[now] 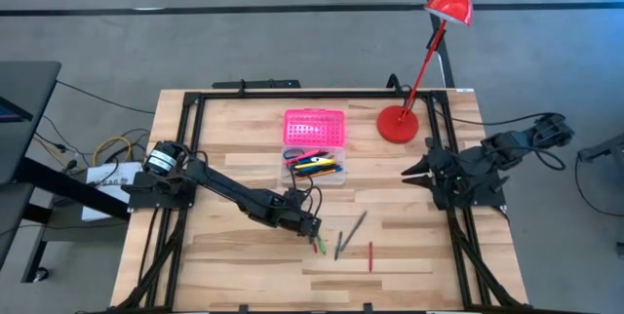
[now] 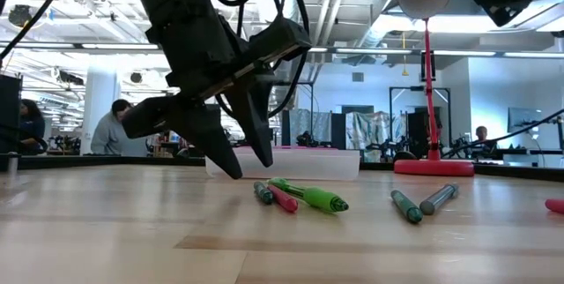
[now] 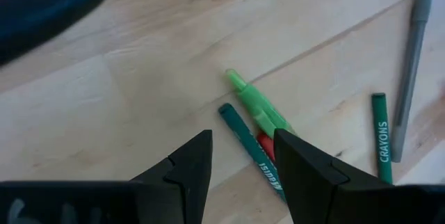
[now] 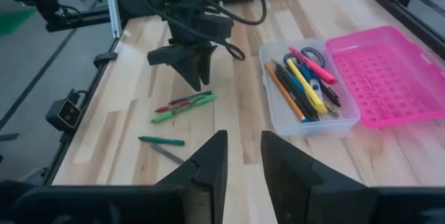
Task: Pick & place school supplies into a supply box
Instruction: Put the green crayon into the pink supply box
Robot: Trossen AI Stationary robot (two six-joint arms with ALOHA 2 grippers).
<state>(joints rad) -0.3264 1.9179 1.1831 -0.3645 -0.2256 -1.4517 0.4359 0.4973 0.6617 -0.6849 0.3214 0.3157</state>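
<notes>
While several pens already lie in the box (image 1: 314, 171), its pink lid (image 1: 314, 127) thrown back, six items are left on the table (image 1: 234, 265). The left gripper (image 1: 314, 228) is held just over a green marker (image 1: 320, 245), fingers parted and empty. Further right lie a green crayon, a grey pen (image 1: 357, 224) and a red crayon (image 1: 370, 255). The right gripper (image 1: 409, 172) is parked at the table's right edge, slightly open, empty.

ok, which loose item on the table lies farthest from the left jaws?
The red crayon, alone at the row's right end; the green marker lies right beside the left gripper.
</notes>
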